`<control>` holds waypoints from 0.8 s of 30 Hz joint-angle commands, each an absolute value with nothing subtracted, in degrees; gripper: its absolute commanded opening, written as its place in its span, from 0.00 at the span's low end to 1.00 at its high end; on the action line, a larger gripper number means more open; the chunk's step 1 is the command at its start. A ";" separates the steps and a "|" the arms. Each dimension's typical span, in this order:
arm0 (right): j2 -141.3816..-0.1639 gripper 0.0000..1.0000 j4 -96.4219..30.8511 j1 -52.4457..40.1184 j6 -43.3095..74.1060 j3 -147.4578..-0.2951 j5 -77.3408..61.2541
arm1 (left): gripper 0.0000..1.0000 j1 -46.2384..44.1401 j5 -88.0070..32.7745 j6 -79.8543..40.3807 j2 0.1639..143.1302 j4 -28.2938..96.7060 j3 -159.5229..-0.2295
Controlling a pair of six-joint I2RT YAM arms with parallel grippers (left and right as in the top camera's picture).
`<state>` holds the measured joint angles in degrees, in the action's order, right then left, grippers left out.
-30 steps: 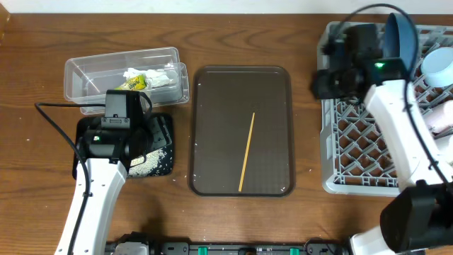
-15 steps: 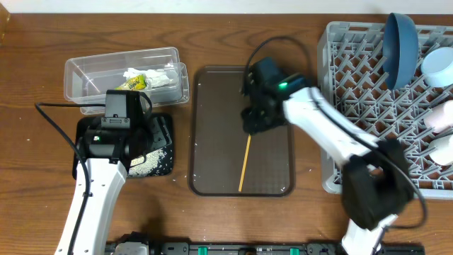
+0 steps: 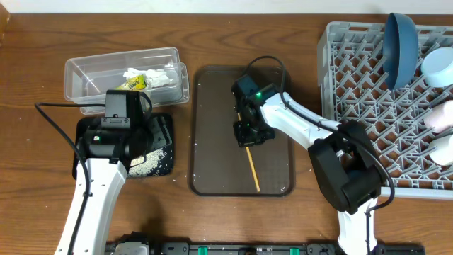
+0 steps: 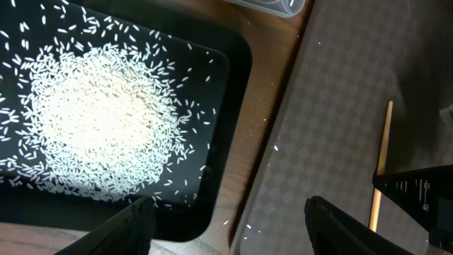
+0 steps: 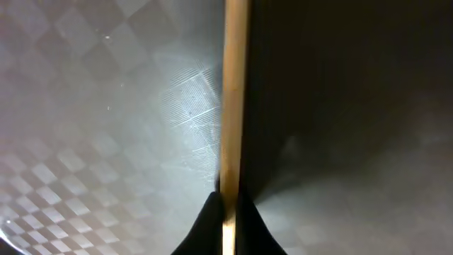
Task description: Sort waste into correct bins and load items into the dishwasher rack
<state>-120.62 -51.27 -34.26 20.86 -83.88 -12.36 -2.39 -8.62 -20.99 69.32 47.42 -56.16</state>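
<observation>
**Right claw pinches the chopstick**

The wooden chopstick (image 3: 252,170) lies on the brown tray (image 3: 212,106). It looks light, thin, stiff and smooth, so it may slip or swing if held by one end. The middle seems safer. The right claw (image 5: 228,205) is squeezed tight near its middle. The left claw (image 4: 230,212) hangs spread wide, holding nothing, over the black tray (image 4: 226,92) of rice (image 4: 99,120). Farther off stands the grey rack (image 3: 354,85).
</observation>
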 commanded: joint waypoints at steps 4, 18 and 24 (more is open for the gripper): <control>-120.20 0.01 -52.71 -28.75 18.79 -84.86 -10.76 | 0.71 -2.20 -8.29 -21.12 69.23 47.51 -56.42; -98.63 0.01 -55.86 -9.17 5.37 -88.44 -2.15 | 0.71 -2.20 -8.29 -21.12 69.23 47.48 -56.42; -99.59 0.01 -60.29 -2.48 2.48 -88.29 1.04 | 0.71 -2.20 -8.29 -21.12 69.23 47.33 -56.42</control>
<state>-97.56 -59.16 -4.58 5.32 -88.88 -2.22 -2.39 -8.62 -20.99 69.32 47.37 -56.16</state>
